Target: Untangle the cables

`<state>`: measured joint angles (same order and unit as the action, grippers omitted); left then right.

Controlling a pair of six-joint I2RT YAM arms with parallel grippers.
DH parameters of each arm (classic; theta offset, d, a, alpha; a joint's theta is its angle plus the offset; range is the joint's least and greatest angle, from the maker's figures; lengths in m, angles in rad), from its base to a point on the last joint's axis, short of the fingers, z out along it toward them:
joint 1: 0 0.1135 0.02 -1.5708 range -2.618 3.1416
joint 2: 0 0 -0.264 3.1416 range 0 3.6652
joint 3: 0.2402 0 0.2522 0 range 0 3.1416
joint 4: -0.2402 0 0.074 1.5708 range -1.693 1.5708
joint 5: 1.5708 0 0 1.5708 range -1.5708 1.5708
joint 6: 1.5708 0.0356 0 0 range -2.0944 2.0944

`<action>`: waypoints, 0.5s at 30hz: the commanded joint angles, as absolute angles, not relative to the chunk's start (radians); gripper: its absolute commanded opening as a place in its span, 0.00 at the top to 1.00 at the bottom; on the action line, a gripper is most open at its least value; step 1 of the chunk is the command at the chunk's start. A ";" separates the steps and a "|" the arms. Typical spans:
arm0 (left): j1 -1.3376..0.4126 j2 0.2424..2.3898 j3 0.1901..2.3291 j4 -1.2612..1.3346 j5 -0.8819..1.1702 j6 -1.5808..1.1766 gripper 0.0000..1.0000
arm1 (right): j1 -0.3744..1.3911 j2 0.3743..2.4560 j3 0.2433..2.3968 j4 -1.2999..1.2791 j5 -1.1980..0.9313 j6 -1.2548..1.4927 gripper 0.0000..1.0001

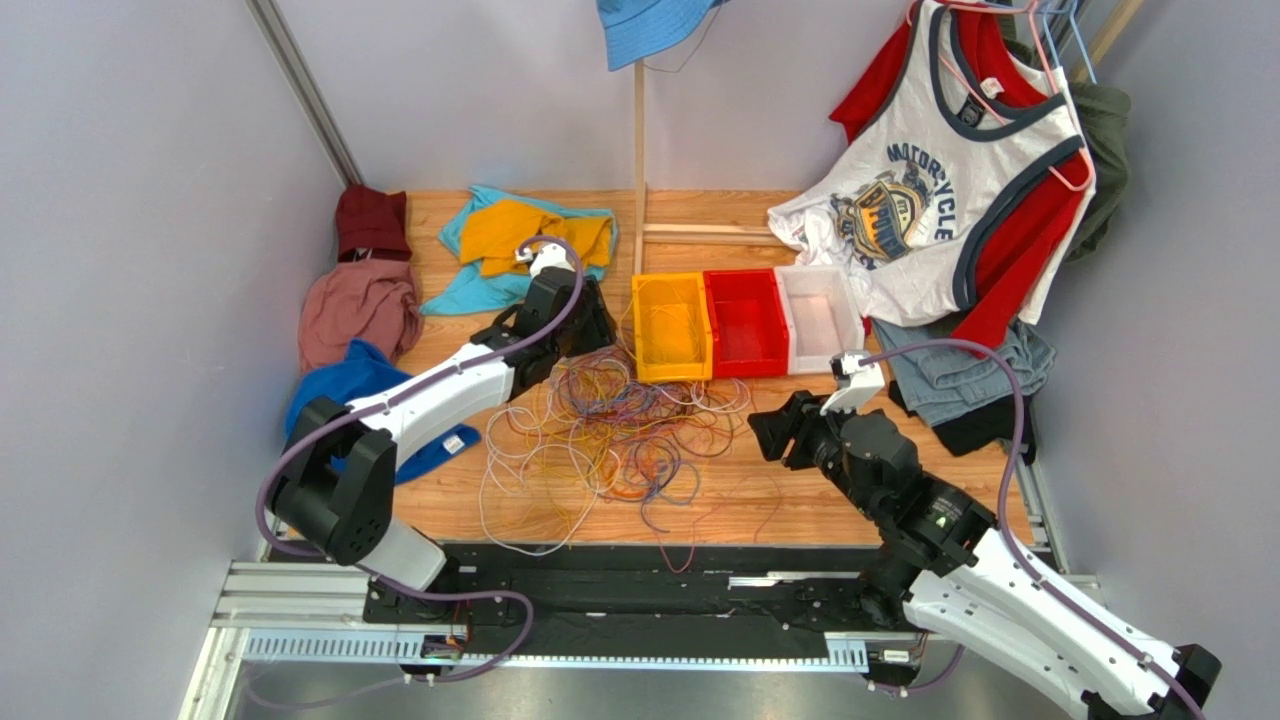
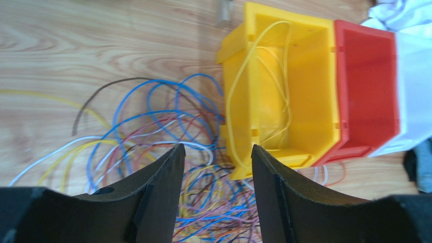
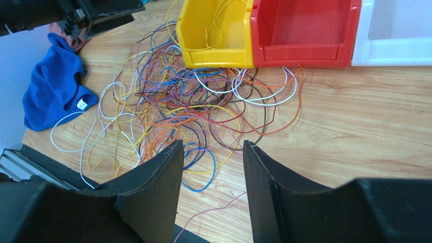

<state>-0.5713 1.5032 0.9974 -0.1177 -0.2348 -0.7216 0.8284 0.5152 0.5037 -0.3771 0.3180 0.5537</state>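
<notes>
The cables (image 1: 616,435) lie as a loose tangle of white, yellow, orange, purple, blue and red wires on the wooden table, in front of the yellow bin (image 1: 672,326). A few yellow cables (image 2: 263,91) loop inside that bin. My left gripper (image 1: 583,323) hovers over the tangle's far edge, just left of the yellow bin. In its wrist view the left gripper (image 2: 218,148) is open with nothing between the fingers, and the cables (image 2: 167,121) are below. My right gripper (image 1: 774,432) is to the right of the tangle. The right gripper (image 3: 213,144) is open and empty above the bare table.
A red bin (image 1: 747,321) and a white bin (image 1: 821,315) stand in a row right of the yellow one. Clothes lie around: a blue cloth (image 1: 338,383) at the left, a pink one (image 1: 358,305), teal and orange ones (image 1: 511,240), and a T-shirt (image 1: 932,195) at the right.
</notes>
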 commanded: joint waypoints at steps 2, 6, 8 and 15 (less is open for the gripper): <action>-0.558 1.574 1.051 0.037 -0.107 -0.768 0.40 | 0.831 0.517 0.497 -0.354 0.331 0.548 0.50; -0.546 1.623 1.042 0.086 -0.063 -0.796 0.40 | 0.833 0.525 0.494 -0.350 0.341 0.538 0.50; -0.543 1.638 1.045 0.087 -0.057 -0.801 0.40 | 0.833 0.528 0.491 -0.347 0.344 0.532 0.50; -0.525 1.678 1.046 0.094 -0.061 -0.815 0.45 | 0.833 0.531 0.491 -0.342 0.348 0.522 0.49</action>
<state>-0.5350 1.6691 1.0168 0.0418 -0.0734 -0.7933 0.8284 0.5297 0.5034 -0.3771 0.3309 0.5415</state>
